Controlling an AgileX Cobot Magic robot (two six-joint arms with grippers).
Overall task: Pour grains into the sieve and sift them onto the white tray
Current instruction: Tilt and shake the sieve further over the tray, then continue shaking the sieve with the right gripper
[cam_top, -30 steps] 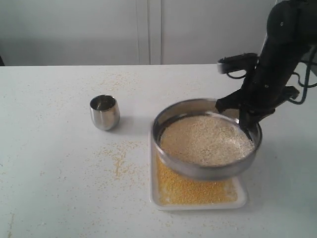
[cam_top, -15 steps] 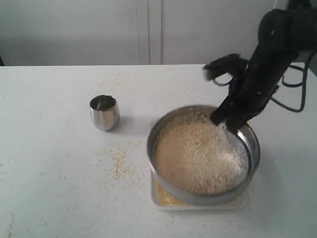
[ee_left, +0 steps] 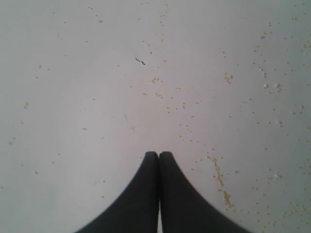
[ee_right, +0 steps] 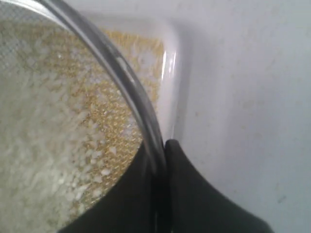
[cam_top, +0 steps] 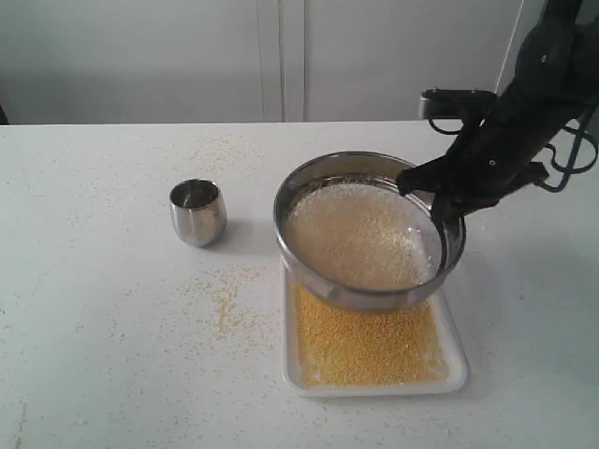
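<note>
Sieve [cam_top: 365, 297] farther back; tray [cam_top: 374, 387] more vis.

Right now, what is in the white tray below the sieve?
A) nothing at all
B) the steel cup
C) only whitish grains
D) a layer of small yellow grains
D: the white tray is covered by a layer of yellow grains, while the whitish grains lie in the sieve, which the right gripper holds by the rim above the tray.
</note>
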